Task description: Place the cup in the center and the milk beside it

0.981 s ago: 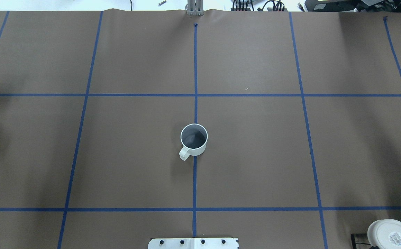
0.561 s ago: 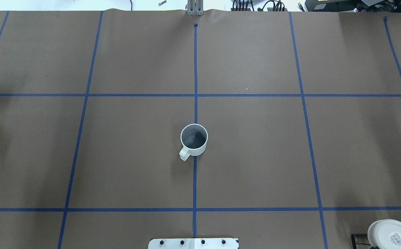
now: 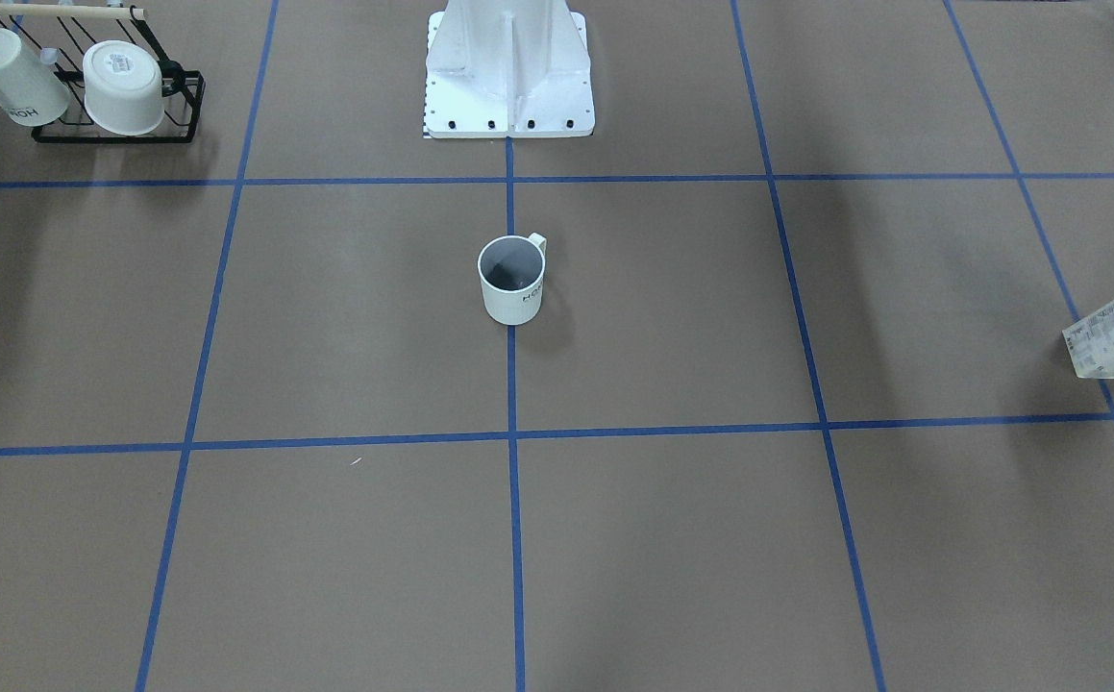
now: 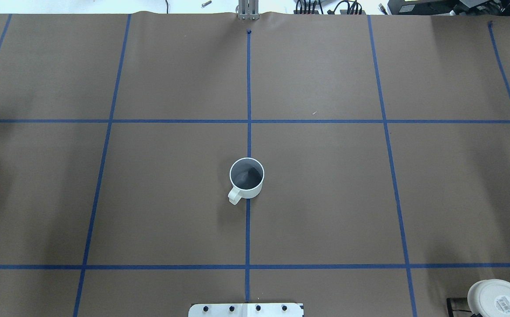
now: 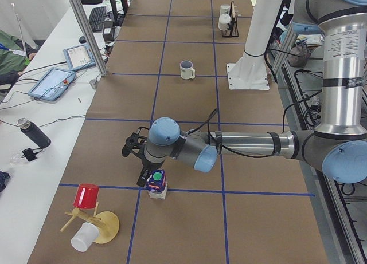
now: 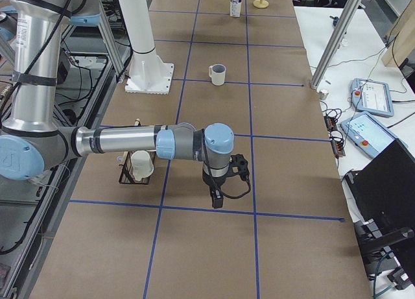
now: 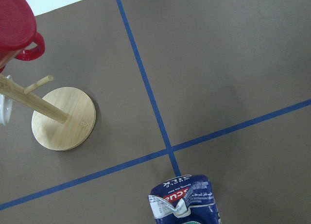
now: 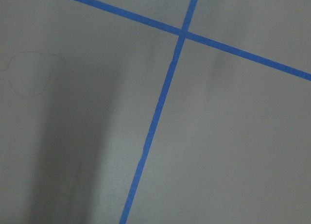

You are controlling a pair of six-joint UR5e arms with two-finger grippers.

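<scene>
The cup [image 4: 246,178] already stands upright on the center [image 4: 248,145], right on the blue line [image 4: 247,229]. Its handle points toward the robot's edge of the bench and a bit to the left. So the cup part looks done.

The milk [image 5: 156,184] is far away from it. It stands upright close to the left end edge of the bench, near a wooden cup tree [image 7: 63,118] with a red cup [image 5: 86,196].

The left end effector [image 5: 140,172] hangs just above the milk. Only the side view shows it, so it is not possible to tell whether it is released or clenched. In the left wrist view the milk top sits at the very bottom edge and no fingers show. The right end effector [image 6: 217,196] hangs over the bench toward the right end edge, near a black rack [image 3: 86,135] of white cups. Its state cannot be told either.

The step in hand is most likely picking up the milk. To do it well, the left arm should line up over the carton first. Then it should come straight down and take the two flat sides, below the sloped top and the green cap. The carton is soft, so the squeeze should be gentle but firm. It should lift straight up so the milk does not tip into the cup tree. At the center it should set the milk down close to the cup, clear of the handle.
</scene>
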